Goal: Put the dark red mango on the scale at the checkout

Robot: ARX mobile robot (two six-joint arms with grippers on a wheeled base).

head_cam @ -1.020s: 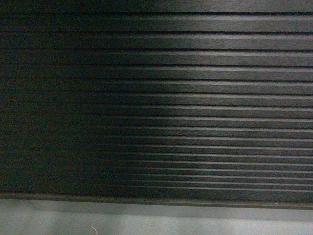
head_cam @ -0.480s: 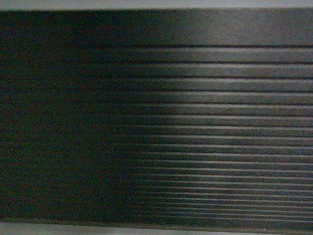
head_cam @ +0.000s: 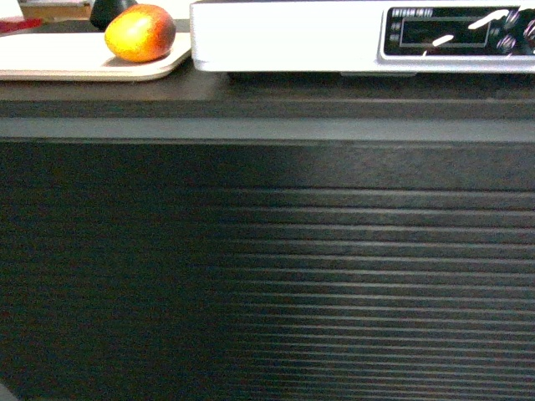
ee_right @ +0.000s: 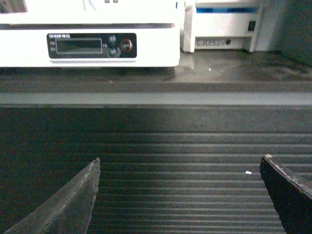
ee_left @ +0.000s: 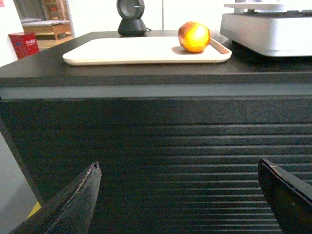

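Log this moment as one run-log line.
mango: on beige tray, left of scale | left gripper: open, empty, below countertop | right gripper: open, empty | stage: pre-grasp

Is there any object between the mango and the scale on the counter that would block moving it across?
Nothing visible does. The dark red mango lies at the right end of the beige tray, next to the scale. Only the tray's low rim and a narrow strip of checkout top lie between them.
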